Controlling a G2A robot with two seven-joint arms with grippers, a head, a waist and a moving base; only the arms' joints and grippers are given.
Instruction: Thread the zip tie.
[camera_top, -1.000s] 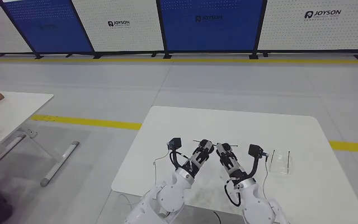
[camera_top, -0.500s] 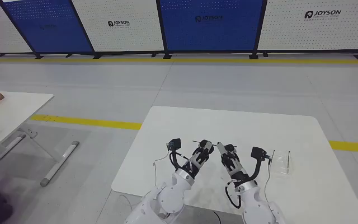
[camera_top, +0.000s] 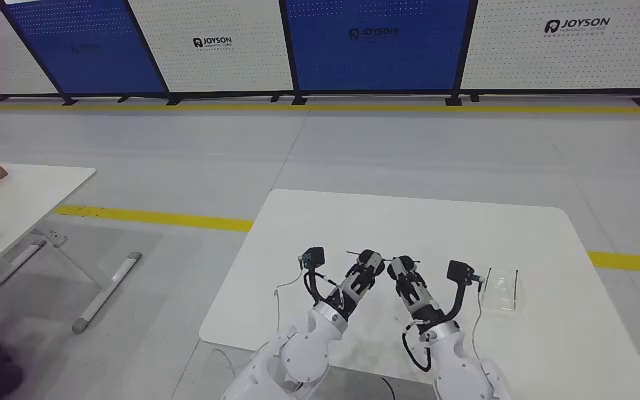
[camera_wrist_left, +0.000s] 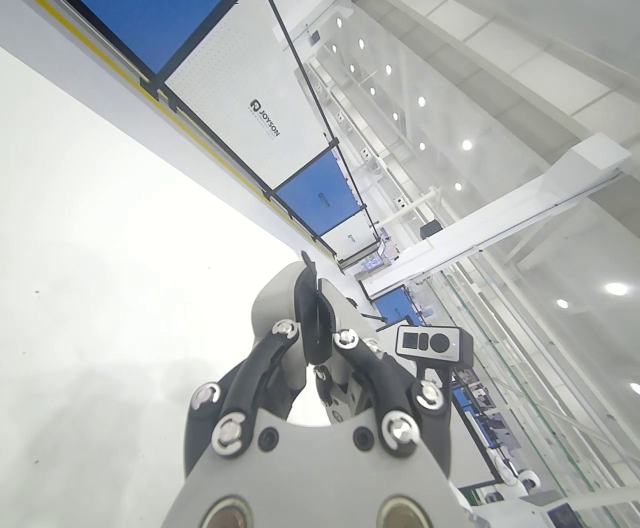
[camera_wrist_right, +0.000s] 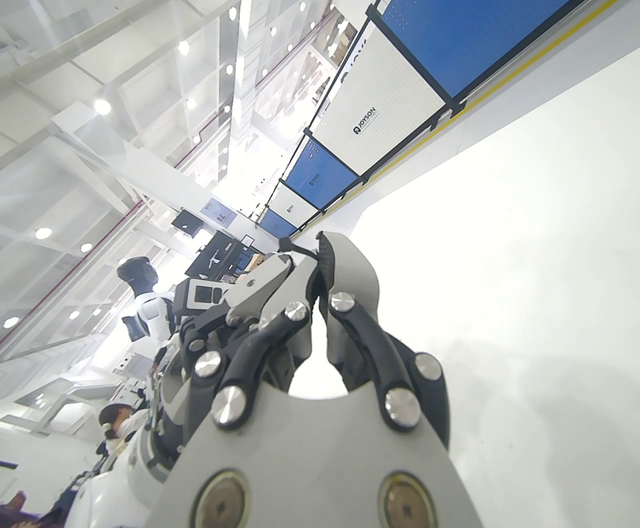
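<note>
Zip tie (camera_wrist_right: 287, 244) pinched in closed right claw (camera_wrist_right: 316, 260).

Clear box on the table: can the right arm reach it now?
Probably yes: the clear box stands close beside the right end effector, nothing between, though it is shut on the zip tie.

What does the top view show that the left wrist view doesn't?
Top view's extras: the clear box and a second table off to the side. Left wrist view's extras: ceiling lights and the zip tie pinched up close. Both share the white table, the left hand and the blue and white wall panels.
</note>
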